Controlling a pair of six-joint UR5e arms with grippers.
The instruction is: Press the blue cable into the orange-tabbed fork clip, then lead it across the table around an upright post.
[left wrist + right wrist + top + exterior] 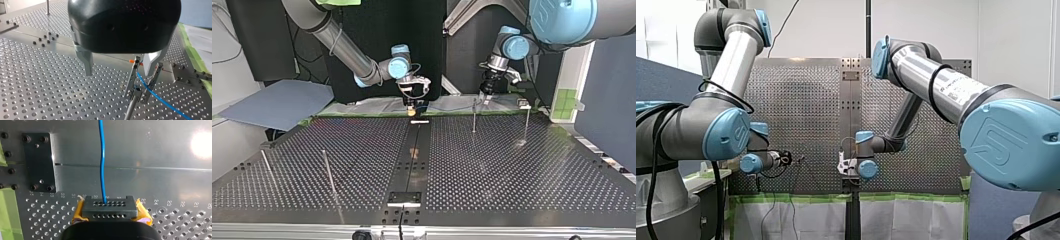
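The blue cable, thin, light and limp, is judged prone to sag; it is best taken just beside the fork clip. It is clenched by the right gripper and is seen running between the clip's orange-tabbed prongs, under the left gripper, which is spread open and empty. In the top view it is placed near twelve o'clock, its long axis laid nine to three.

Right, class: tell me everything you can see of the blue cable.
Thin, smooth and plastic-looking, the blue cable is slightly wavy. My right hand grips it between yellow pads; from there it runs ahead over the bare metal table. In the left wrist view it slants through the fork clip, between its prongs, below the orange tab.
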